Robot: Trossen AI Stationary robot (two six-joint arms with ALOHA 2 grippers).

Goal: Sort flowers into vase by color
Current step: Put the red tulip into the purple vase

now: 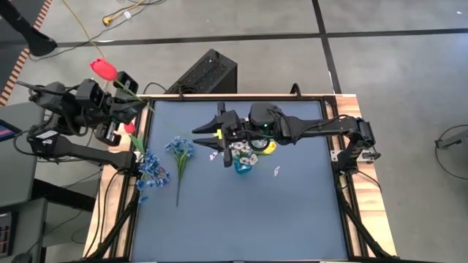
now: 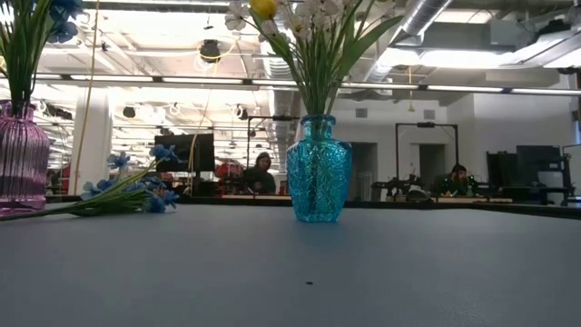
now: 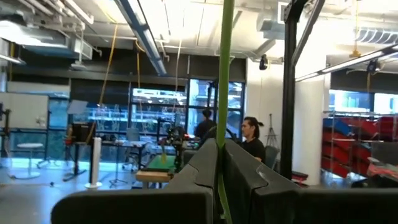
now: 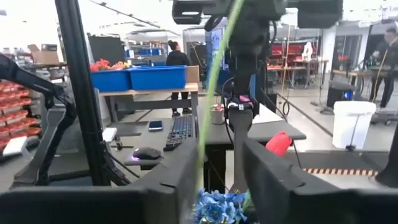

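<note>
My left gripper (image 1: pixel 134 98) is raised beside the table's far left corner, shut on a red tulip (image 1: pixel 103 69). My right gripper (image 1: pixel 208 128) hovers open over the table's middle, left of the teal vase (image 1: pixel 243 165), which holds white sprays and a yellow tulip (image 1: pixel 268 146). A blurred green stem (image 4: pixel 214 81) crosses its wrist view; whether it touches the fingers, I cannot tell. A purple vase (image 2: pixel 20 159) at the left edge holds blue sprays (image 1: pixel 153 172). One blue spray (image 1: pixel 180 150) lies flat on the table. Neither gripper appears in the low view. My left gripper pinches the red tulip's green stem (image 3: pixel 222 134) between its two fingers (image 3: pixel 202 165). The fingers point level and lie across the stem. The stem stands about upright and runs past the wrist view's top. The tulip is lifted clear, its red head (image 1: pixel 103 69) above the gripper.
A black box (image 1: pixel 205 73) sits on the floor beyond the table's far edge. Another red bloom (image 1: pixel 130 128) shows beside the left arm. The table's raised wooden border (image 1: pixel 351 212) frames the blue mat. People sit at desks in the room behind.
</note>
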